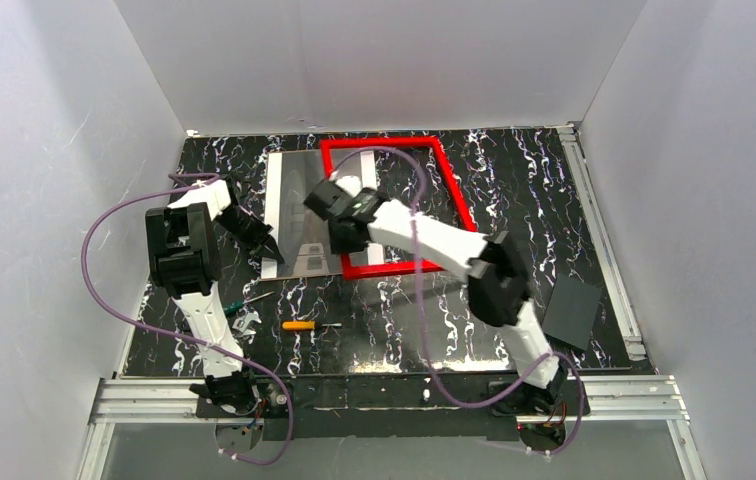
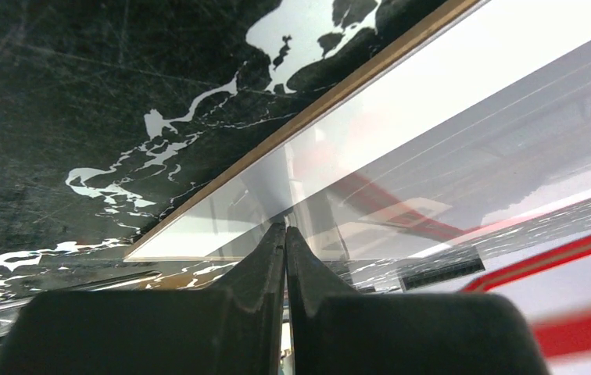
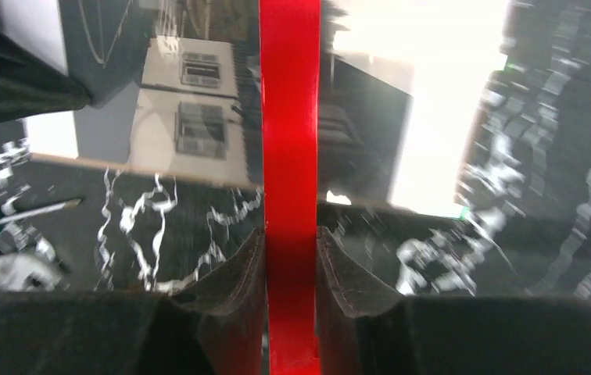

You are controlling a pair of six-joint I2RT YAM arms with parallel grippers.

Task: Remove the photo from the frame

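Overhead: the photo (image 1: pixel 292 200) lies flat on the table (image 1: pixel 544 200), and the frame (image 1: pixel 379 143) overlaps its right side. Left wrist: my left end effector (image 2: pixel 285 234) is clenched at the photo's corner; I can't tell whether it pinches it. Right wrist alone shows my right end effector (image 3: pixel 290 238) clamping a frame rail.

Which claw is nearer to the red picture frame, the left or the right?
Right. The right claw is clamped on one rail of the red picture frame. The left claw sits at the photo's near edge, apart from the frame.
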